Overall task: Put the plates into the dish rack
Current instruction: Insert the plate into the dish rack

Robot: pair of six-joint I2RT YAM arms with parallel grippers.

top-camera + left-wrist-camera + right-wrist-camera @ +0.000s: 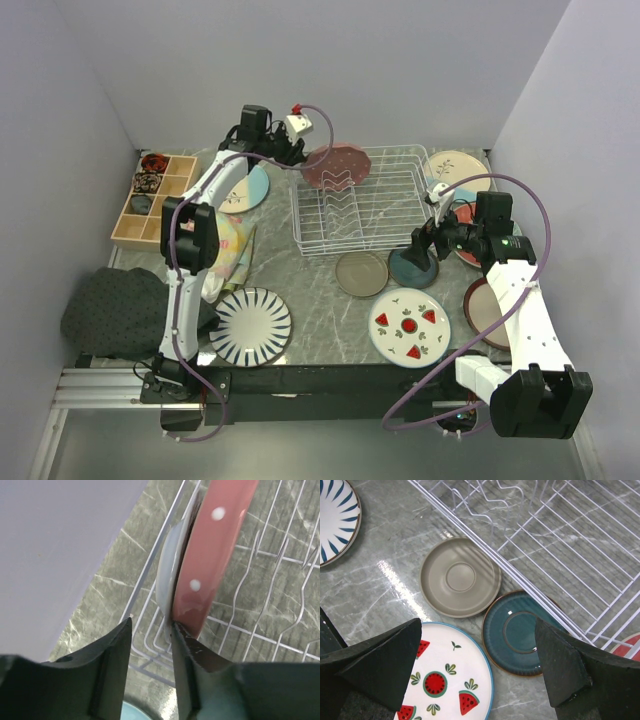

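The pink dotted plate [337, 166] stands on edge at the back left corner of the white wire dish rack [360, 210]. My left gripper [298, 150] is partly open around its rim. In the left wrist view [151, 622] the right finger touches the plate's rim [215, 555], and the rim is between the jaws. My right gripper [420, 250] is open and empty above the dark teal plate [520, 635] and the watermelon plate [445, 680]. The taupe plate [460, 577] lies against the rack's front edge [580, 540].
The striped plate [250, 325] lies front left and a pale blue plate [250, 190] left of the rack. A cream plate [455, 168], a red floral plate [468, 252] and a brown plate [482, 310] lie right. A wooden box [150, 200], floral cloth [232, 255] and grey cloth [125, 310] lie left.
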